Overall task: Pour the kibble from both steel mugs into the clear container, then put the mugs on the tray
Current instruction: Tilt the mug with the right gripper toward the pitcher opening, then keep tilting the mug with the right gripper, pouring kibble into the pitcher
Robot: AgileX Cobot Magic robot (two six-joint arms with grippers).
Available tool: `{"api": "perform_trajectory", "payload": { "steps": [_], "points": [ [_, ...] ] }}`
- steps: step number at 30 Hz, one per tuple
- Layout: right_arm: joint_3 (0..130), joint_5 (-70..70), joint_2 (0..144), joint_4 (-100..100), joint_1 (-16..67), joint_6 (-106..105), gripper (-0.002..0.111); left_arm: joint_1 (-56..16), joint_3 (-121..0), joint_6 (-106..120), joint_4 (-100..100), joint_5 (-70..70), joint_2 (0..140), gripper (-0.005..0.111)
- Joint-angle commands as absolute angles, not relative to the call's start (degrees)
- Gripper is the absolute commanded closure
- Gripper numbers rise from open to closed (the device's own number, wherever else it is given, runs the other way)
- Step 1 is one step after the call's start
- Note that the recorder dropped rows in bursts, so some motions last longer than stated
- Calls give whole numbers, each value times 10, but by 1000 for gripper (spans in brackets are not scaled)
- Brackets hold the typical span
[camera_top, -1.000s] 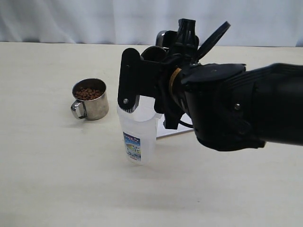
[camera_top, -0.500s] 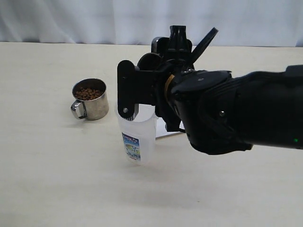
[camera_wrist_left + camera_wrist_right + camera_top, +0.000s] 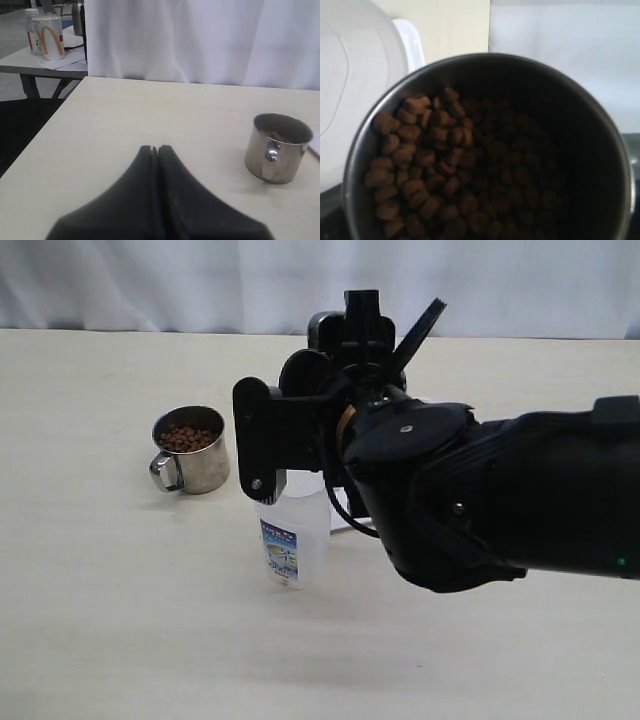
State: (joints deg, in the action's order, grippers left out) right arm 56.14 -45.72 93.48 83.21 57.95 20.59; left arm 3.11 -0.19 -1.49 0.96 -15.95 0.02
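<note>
Now, right tool (image 3: 280,455) clamping mug (image 3: 570,150) of kibble (image 3: 445,165) by clear container (image 3: 300,530), left tool (image 3: 154,150) closed, second mug (image 3: 198,470) full.

Two steel mugs (image 3: 190,455) (image 3: 585,150) (both holding kibble (image 3: 185,437)), one clear container (image 3: 297,540)

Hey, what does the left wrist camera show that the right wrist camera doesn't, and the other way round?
Only the left wrist view: the left hand, closed and empty, the standing mug on the table, and a paper cup in the background.
Only the right wrist view: a close look into the held mug, its kibble heaped to one side, next to the clear container.
Both: a steel mug holding kibble, though not the same mug, and some pale tabletop.
</note>
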Motion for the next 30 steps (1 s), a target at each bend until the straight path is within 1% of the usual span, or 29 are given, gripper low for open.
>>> {"api": "perform_trajectory", "payload": {
  "steps": [1, 12, 15, 19, 30],
  "points": [
    [563, -488, 932, 862, 581, 202, 104, 26, 0, -18, 8, -158, 0, 107],
    [563, -495, 932, 864, 582, 202, 104, 26, 0, -18, 8, -158, 0, 107],
    [563, -502, 932, 865, 600, 202, 104, 26, 0, -18, 8, -158, 0, 107],
    [563, -506, 932, 867, 602, 202, 104, 26, 0, -18, 8, -158, 0, 107],
    [563, -507, 932, 915, 602, 202, 104, 26, 0, -18, 8, -159, 0, 107]
  ]
}}
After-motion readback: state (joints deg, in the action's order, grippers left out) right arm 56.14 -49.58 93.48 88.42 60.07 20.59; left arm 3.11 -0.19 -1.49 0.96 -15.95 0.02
